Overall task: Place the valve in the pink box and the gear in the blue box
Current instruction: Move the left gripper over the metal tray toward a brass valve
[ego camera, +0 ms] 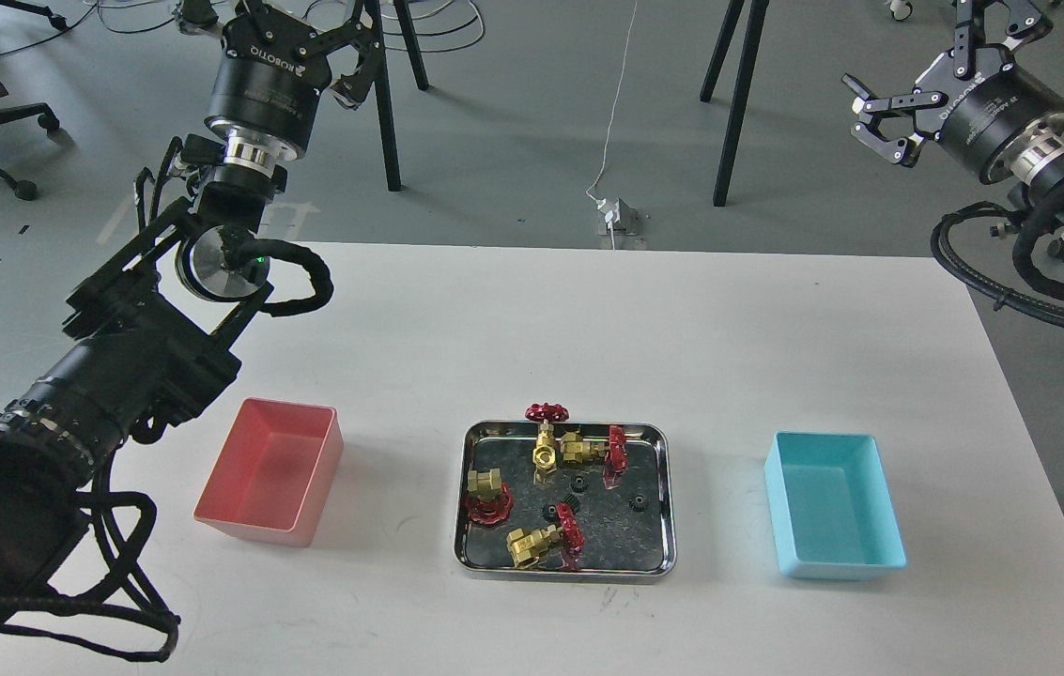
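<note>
Four brass valves with red handwheels lie in the steel tray (565,568): one upright valve (546,441) at the back, one (585,450) beside it, one (486,490) at the left, one (539,543) at the front. Four tiny black gears (577,485), (550,512), (637,502) lie among them. The pink box (270,474) stands empty left of the tray. The blue box (832,502) stands empty to its right. My left gripper (301,23) is open, high beyond the table's far left. My right gripper (940,56) is open, high at the far right. Both hold nothing.
The white table (588,319) carries only the boxes and the tray. Black tripod legs (736,103) and a cable (616,103) stand on the floor beyond its far edge. My left forearm (128,366) hangs over the table near the pink box.
</note>
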`<act>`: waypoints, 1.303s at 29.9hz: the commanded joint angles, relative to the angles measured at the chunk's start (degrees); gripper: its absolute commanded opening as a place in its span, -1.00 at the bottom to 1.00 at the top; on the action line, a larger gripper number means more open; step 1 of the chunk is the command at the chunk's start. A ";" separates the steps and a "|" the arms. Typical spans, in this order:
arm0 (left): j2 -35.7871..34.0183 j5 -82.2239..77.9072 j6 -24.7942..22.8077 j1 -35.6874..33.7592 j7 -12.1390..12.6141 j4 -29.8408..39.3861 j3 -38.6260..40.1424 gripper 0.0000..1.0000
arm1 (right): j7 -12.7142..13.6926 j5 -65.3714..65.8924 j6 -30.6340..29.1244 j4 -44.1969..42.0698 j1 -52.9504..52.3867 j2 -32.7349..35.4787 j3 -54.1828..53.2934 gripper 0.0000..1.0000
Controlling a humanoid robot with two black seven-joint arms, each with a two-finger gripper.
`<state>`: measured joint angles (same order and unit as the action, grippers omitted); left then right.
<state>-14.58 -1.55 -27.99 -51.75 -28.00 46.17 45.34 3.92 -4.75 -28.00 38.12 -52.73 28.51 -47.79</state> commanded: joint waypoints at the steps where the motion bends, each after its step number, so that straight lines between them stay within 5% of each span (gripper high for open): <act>1: -8.69 -5.99 -0.01 -4.92 0.00 10.58 -5.22 1.00 | -0.06 -0.17 0.00 0.29 0.44 1.71 -0.11 0.99; 6: -16.18 -10.12 -0.01 -25.81 0.00 16.05 -34.63 1.00 | -0.06 -0.26 0.00 0.03 0.61 2.16 -0.11 0.99; 11: -14.96 -24.43 -0.01 -47.01 0.00 20.00 -63.83 0.99 | 0.03 -0.17 0.00 0.03 1.75 3.30 -0.11 0.99; 16: -10.48 -41.12 11.69 -56.18 0.00 25.10 -82.05 0.97 | 0.03 -1.14 0.00 -0.15 2.45 4.01 -0.20 0.99; 21: -10.12 -59.69 30.50 -55.66 0.00 30.55 -92.86 0.94 | 0.12 -2.72 0.00 0.11 2.81 4.01 -0.11 0.99; 25: -12.13 -62.08 40.36 -50.93 0.00 31.18 -98.94 0.94 | 0.12 -2.64 0.00 0.11 2.81 4.01 -0.20 0.99; 34: -15.13 -69.02 44.76 -36.43 0.00 30.56 -98.34 0.94 | 0.38 -2.64 0.00 0.03 1.15 2.69 0.42 0.99; 39: -13.21 -69.03 46.79 -30.79 0.00 28.37 -95.88 0.94 | 3.37 -2.55 0.00 -0.15 -3.60 -0.73 1.12 0.99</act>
<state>-29.07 -70.56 18.25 -85.42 -28.00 75.95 -52.05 5.69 -7.31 -28.00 38.05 -54.17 29.55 -46.95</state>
